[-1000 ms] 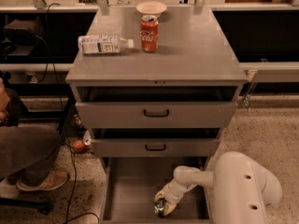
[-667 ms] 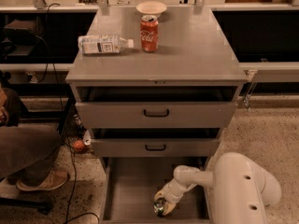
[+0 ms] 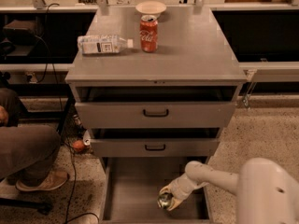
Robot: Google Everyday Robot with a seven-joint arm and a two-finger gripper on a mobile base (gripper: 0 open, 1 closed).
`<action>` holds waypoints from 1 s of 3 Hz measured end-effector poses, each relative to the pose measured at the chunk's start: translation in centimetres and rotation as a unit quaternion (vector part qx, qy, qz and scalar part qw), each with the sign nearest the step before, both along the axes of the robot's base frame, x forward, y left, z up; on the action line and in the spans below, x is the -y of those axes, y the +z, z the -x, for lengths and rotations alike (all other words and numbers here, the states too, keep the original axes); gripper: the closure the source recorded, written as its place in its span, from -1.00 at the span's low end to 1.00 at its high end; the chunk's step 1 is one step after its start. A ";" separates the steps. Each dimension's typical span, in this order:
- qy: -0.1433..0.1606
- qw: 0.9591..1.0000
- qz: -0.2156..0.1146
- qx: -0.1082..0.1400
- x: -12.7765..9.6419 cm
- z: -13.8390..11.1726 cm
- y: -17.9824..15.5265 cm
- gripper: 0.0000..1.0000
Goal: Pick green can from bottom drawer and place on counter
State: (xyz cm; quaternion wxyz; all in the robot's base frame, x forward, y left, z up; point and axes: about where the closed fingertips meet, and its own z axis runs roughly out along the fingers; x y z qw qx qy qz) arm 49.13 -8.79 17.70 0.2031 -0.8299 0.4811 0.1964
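Observation:
The bottom drawer (image 3: 135,190) is pulled open, showing its flat grey floor. My gripper (image 3: 166,200) reaches down into its front right part on the white arm (image 3: 210,176). Its pale fingers (image 3: 175,203) sit on both sides of a small can (image 3: 163,200), the green can, of which mostly the silver top shows. The can is held low, just above the drawer floor. The counter (image 3: 187,50) is the grey top of the cabinet.
A red Coca-Cola can (image 3: 148,33), a lying plastic bottle (image 3: 103,44) and a pale bowl (image 3: 150,7) are on the counter. The two upper drawers with black handles (image 3: 155,112) are slightly open above my arm. A seated person's leg (image 3: 28,150) is at the left.

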 end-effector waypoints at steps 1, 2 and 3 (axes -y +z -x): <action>-0.016 0.999 -0.021 0.030 4.3 -0.7 6.1 1.00; -0.046 0.996 0.013 0.071 10.2 -1.7 13.6 1.00; -0.046 0.996 0.015 0.075 10.3 -1.6 14.0 1.00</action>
